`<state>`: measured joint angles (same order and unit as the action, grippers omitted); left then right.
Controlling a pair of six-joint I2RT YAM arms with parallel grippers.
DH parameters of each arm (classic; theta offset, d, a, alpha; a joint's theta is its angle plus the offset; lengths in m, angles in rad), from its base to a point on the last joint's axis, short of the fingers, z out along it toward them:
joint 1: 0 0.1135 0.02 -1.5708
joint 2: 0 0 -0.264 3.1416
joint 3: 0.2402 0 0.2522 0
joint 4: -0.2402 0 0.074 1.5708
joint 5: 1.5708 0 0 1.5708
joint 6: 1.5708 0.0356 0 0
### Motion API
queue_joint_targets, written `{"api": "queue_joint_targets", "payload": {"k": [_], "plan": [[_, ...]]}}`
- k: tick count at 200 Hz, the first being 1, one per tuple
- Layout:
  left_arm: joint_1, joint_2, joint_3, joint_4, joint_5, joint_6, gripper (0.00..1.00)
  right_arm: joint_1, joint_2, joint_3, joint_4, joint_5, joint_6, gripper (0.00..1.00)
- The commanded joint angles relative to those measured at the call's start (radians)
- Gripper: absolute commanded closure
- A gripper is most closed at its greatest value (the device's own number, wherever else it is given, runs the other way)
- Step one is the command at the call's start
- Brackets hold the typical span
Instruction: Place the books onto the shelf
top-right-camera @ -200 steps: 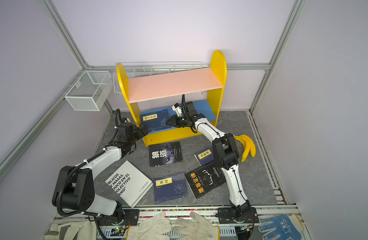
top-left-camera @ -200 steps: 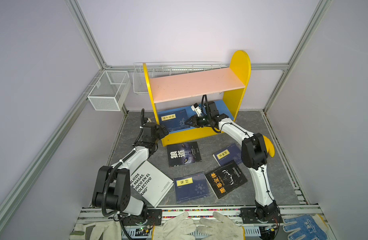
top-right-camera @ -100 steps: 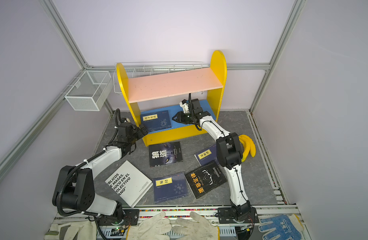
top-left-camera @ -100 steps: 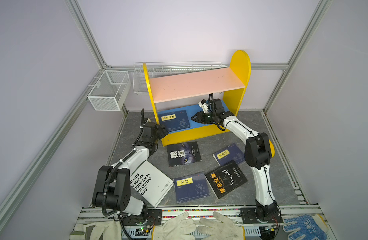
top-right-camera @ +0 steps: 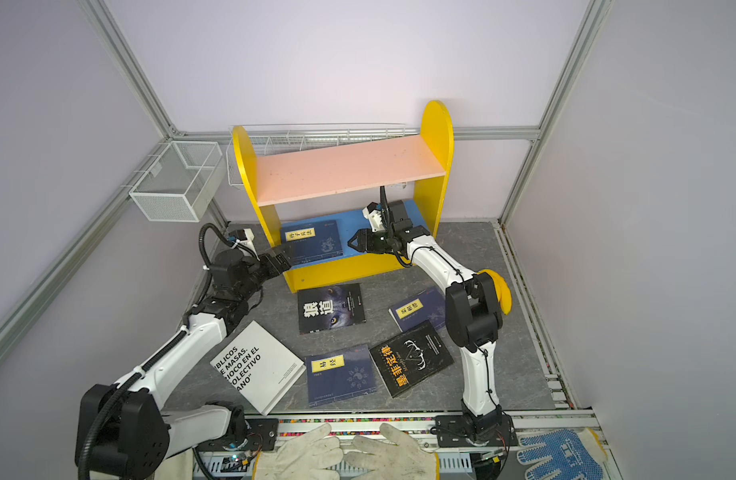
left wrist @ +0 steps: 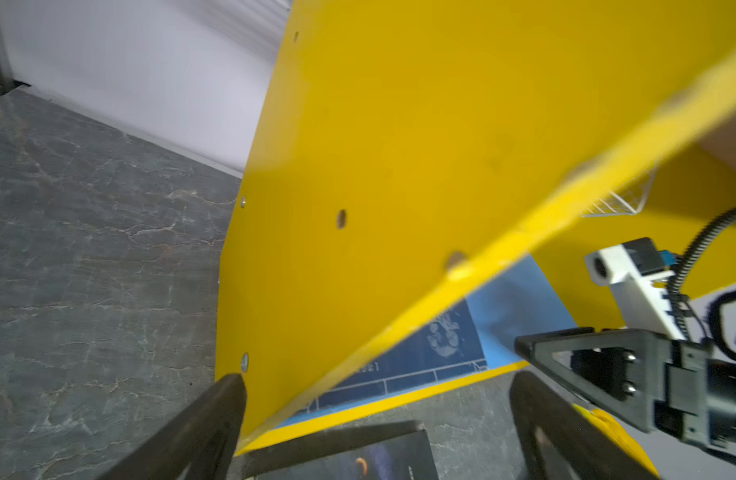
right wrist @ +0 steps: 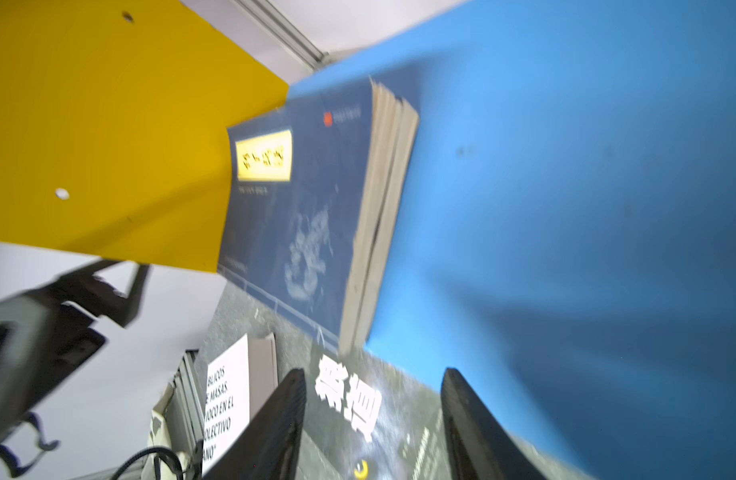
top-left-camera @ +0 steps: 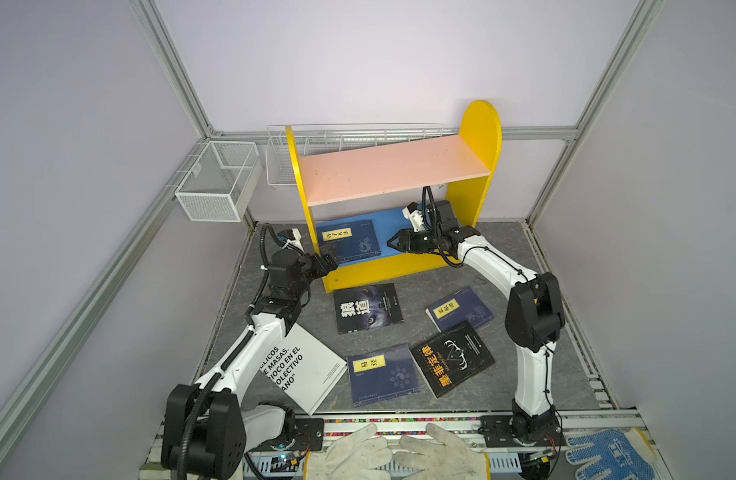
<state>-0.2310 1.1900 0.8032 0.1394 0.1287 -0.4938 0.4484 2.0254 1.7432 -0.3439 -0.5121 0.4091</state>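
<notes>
Top views: the right gripper point(top-left-camera: 393, 244) is off the navy book point(top-left-camera: 349, 243) now. A second ago it was right up against that book. Now it hangs over the middle of the shelf's point(top-left-camera: 391, 166) blue board point(top-left-camera: 393, 219).
Right gripper: its jaws are spreading apart and hold nothing.
Left gripper point(top-left-camera: 331, 262): spread wide and holding nothing. It stays at the shelf's left front corner.
Navy book: it lies flat on the blue board at the shelf's left end. It seems to stick out a little over the front edge.
What it means: this book looks put away. I think the right arm is letting go and can fetch another.
Floor in front of the shelf: the white book point(top-left-camera: 303, 365), two black books point(top-left-camera: 368, 307) point(top-left-camera: 451, 357) and two navy books point(top-left-camera: 380, 374) point(top-left-camera: 459, 309) wait there. That makes five to go.
Right wrist view: it shows page edges, so the navy book point(right wrist: 299, 199) lies on top of another book. The top views show only one cover.
Left wrist view: the left gripper's fingers point(left wrist: 216, 415) sit on each side of the side panel's point(left wrist: 378, 145) bottom front corner. One tip looks close to a screw point(left wrist: 244, 360). I cannot tell if it pushes. The top views hide this.
</notes>
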Motion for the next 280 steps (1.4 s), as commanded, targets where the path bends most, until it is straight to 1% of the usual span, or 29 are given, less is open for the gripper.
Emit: {"api": "queue_joint_targets", "payload": {"k": [1,20,44,61,79,92,107,125,129,150,175,204,222,234,250,280], "plan": [[-0.001,-0.056,-0.025,-0.146,0.125,0.065,0.01,0.005,-0.131,-0.100,0.036,-0.007,-0.056,0.42],[-0.003,-0.102,-0.040,-0.286,0.202,0.063,0.00,0.016,-0.214,-0.228,0.019,0.013,-0.045,0.41],[-0.038,-0.169,-0.072,-0.488,0.195,0.059,0.01,0.045,-0.329,-0.398,-0.039,0.076,0.020,0.41],[-0.114,-0.226,-0.108,-0.570,0.150,0.015,0.01,0.077,-0.412,-0.540,-0.047,0.104,0.093,0.41],[-0.208,-0.272,-0.142,-0.616,0.112,-0.064,0.02,0.133,-0.478,-0.664,-0.067,0.131,0.144,0.42],[-0.272,-0.299,-0.160,-0.632,0.109,-0.121,0.03,0.185,-0.518,-0.724,-0.100,0.168,0.162,0.43],[-0.355,-0.328,-0.171,-0.664,0.080,-0.175,0.04,0.242,-0.562,-0.788,-0.121,0.199,0.193,0.43],[-0.446,-0.356,-0.180,-0.724,0.009,-0.248,0.05,0.301,-0.615,-0.858,-0.103,0.208,0.241,0.43],[-0.463,-0.361,-0.183,-0.742,-0.009,-0.266,0.05,0.314,-0.627,-0.896,-0.100,0.213,0.253,0.43],[-0.535,-0.385,-0.224,-0.785,-0.037,-0.348,0.07,0.376,-0.678,-0.982,-0.062,0.241,0.311,0.44],[-0.606,-0.412,-0.281,-0.772,-0.048,-0.426,0.10,0.416,-0.687,-1.044,-0.021,0.269,0.345,0.44],[-0.640,-0.406,-0.322,-0.783,-0.047,-0.453,0.14,0.462,-0.646,-1.084,0.049,0.260,0.380,0.46],[-0.644,-0.374,-0.341,-0.781,-0.026,-0.464,0.16,0.477,-0.625,-1.093,0.064,0.279,0.391,0.47],[-0.668,-0.353,-0.359,-0.751,-0.024,-0.488,0.17,0.478,-0.608,-1.093,0.065,0.292,0.392,0.47],[-0.705,-0.330,-0.385,-0.694,-0.043,-0.512,0.17,0.479,-0.588,-1.087,0.068,0.314,0.389,0.47],[-0.711,-0.274,-0.406,-0.673,-0.091,-0.518,0.17,0.478,-0.542,-1.057,0.056,0.347,0.379,0.45]]}}
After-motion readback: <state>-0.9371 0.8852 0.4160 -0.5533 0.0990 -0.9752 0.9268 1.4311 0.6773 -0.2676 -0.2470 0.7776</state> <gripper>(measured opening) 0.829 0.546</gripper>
